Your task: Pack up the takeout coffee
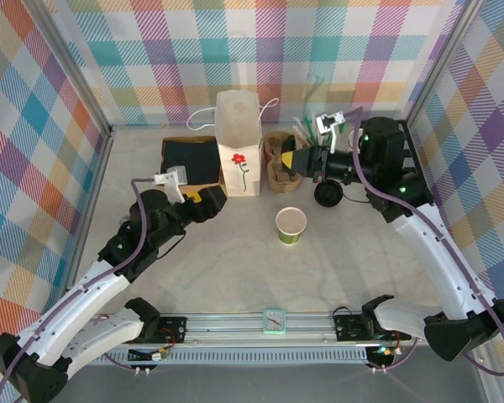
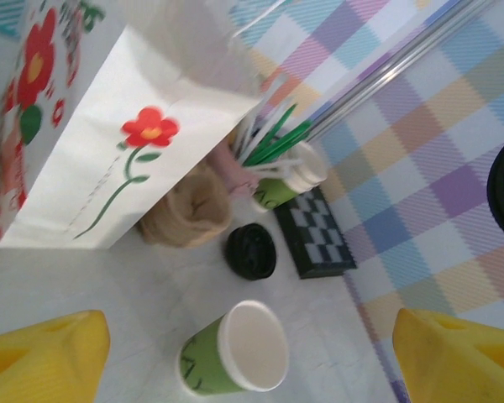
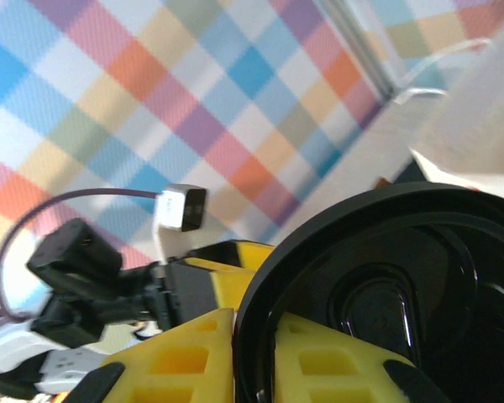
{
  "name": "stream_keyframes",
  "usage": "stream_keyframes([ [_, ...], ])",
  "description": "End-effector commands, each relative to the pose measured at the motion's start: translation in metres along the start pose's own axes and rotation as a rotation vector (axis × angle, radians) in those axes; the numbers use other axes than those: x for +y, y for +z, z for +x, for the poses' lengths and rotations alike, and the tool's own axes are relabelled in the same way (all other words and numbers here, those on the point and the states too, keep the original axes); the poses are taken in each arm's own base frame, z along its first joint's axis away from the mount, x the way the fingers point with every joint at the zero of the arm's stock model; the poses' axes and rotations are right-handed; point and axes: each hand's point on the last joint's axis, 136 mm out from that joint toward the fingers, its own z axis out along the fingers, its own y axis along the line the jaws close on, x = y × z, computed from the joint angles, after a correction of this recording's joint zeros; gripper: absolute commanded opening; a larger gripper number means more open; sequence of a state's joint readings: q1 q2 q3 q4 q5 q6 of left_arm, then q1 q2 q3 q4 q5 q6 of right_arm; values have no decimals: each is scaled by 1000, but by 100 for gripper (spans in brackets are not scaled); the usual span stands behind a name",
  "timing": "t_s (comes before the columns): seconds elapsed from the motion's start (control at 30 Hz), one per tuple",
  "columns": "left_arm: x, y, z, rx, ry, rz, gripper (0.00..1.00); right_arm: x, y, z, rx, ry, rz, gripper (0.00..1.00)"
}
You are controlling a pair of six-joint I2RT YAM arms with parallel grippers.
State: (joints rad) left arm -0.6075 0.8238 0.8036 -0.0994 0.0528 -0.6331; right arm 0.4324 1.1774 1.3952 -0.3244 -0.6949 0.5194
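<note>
The left end effector is held apart beside the paper bag. The right end effector is clamped on what seems a black lid.

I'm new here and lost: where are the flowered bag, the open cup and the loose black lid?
flowered bag (image 1: pixel 238 138): top view, near face
open cup (image 1: pixel 291 220): top view, inside its mouth
loose black lid (image 2: pixel 252 250): left wrist view, its centre

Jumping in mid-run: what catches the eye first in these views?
A tall white flowered bag stands mid-table, the open left jaws beside it. A lidless green cup stands nearer the arms. In the right wrist view, a glossy black lid sits pinched in the right jaws.
</note>
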Motion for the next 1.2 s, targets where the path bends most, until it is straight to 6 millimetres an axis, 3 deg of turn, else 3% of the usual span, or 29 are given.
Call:
stream_keyframes([
  [0.0,-45,-9,-29,-73,-9,158,87,45,-3,-20,-9,-12,-213,15],
  [0.23,-107,-15,-50,-25,5,401,82,108,-23,-43,-12,-47,-490,15],
  [0.43,-158,-33,-82,-36,-26,716,79,137,-38,-55,-27,-87,-569,15],
  [0.6,-180,-49,-119,-47,-127,968,76,165,-53,-66,-30,-112,-663,14],
  [0.73,-197,-55,-134,-21,-168,1159,70,182,-64,-74,-52,-103,-749,13],
  [1.17,-216,-63,-131,17,-139,1235,71,195,-62,-79,-95,-82,-908,15],
])
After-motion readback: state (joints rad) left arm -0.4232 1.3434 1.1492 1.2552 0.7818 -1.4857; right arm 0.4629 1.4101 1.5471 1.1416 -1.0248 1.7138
